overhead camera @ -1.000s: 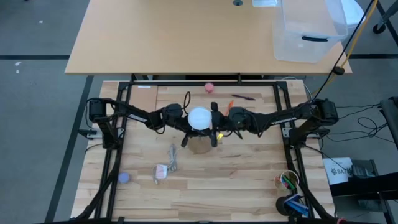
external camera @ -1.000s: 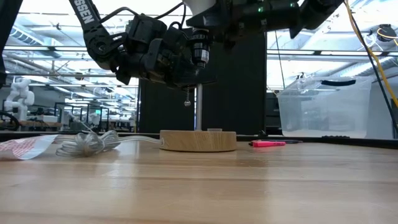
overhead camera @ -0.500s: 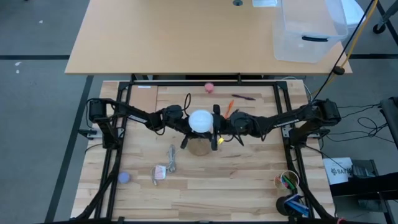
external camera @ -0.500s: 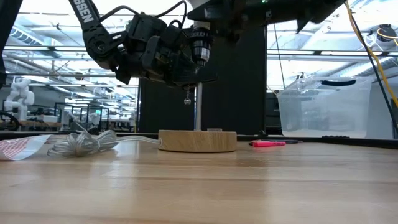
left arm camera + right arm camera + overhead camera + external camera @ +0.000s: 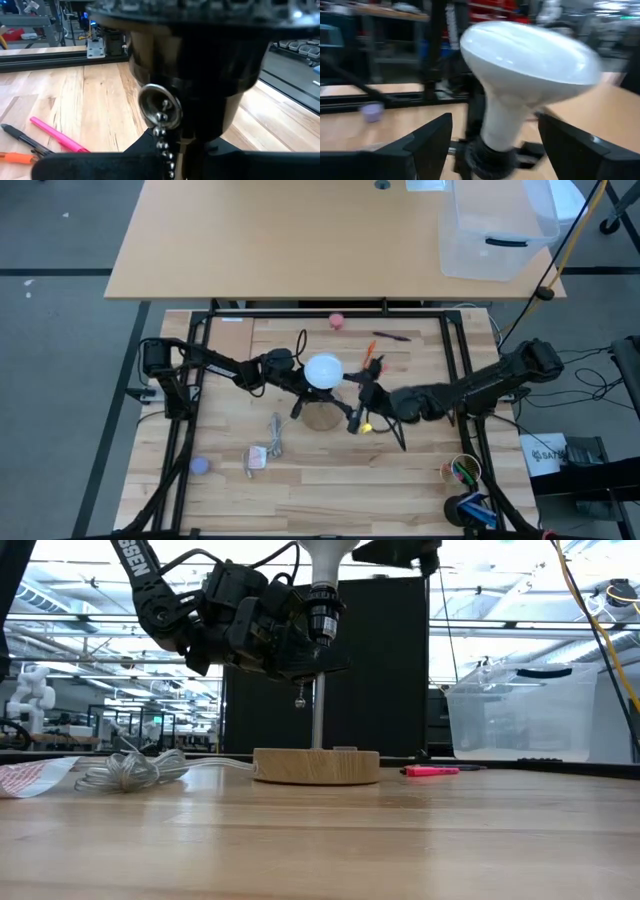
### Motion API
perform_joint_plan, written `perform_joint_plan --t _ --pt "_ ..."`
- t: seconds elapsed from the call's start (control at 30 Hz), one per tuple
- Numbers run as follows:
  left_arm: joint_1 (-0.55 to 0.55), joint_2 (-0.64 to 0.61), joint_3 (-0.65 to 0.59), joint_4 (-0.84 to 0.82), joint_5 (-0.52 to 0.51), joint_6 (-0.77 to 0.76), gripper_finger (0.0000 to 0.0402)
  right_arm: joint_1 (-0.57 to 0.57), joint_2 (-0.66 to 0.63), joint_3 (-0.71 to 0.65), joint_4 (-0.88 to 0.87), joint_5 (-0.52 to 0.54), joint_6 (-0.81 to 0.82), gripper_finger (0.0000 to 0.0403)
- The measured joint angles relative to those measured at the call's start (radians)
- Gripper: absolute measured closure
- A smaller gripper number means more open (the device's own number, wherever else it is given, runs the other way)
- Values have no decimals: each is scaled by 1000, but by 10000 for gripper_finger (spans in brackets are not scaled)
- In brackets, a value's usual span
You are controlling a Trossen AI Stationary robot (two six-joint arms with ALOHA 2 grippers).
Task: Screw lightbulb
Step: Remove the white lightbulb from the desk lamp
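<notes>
Lightbulb (image 5: 323,369): smooth frosted white globe, flattened dome on top, tapering to a neck that sits in the black ribbed socket (image 5: 322,612) on top of a thin post. Post rises from a round pale wooden disc (image 5: 317,766) on the planked wood surface (image 5: 400,470).

Left claw (image 5: 285,635), dark, is closed on the post just below the socket; a small beaded metal pull chain (image 5: 162,131) hangs from a silvery ring there. White capitals ending "SSEN" run along the left arm.

Right claw (image 5: 357,395) is beside the bulb, apart from it, fingers (image 5: 427,142) spread wide with the neck seen between them, touching nothing.

Coiled translucent cord (image 5: 140,771) and a pink marker (image 5: 432,771) lie near the disc.
</notes>
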Motion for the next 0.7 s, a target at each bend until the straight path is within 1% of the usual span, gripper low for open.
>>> perform_joint_plan --t 0.07,0.13,0.2,0.3,0.4,0.5,0.6,0.7 --pt "0 0 0 1 -2 0 373 33 0 0 -5 117 0 117" --pt "0 0 0 1 -4 0 373 55 7 0 -6 180 21 122" --pt "0 0 0 2 -7 1 373 76 15 0 -9 213 53 126" --pt "0 0 0 4 -18 0 373 95 46 0 18 233 104 128" --pt "0 0 0 6 -38 0 373 98 106 0 77 281 130 128" --pt "0 0 0 7 -41 0 373 97 176 0 196 373 111 128" --pt "-1 0 0 8 -59 -4 373 98 249 0 370 460 22 128" --pt "-1 0 0 9 -86 -9 373 96 308 1 538 461 -78 128"
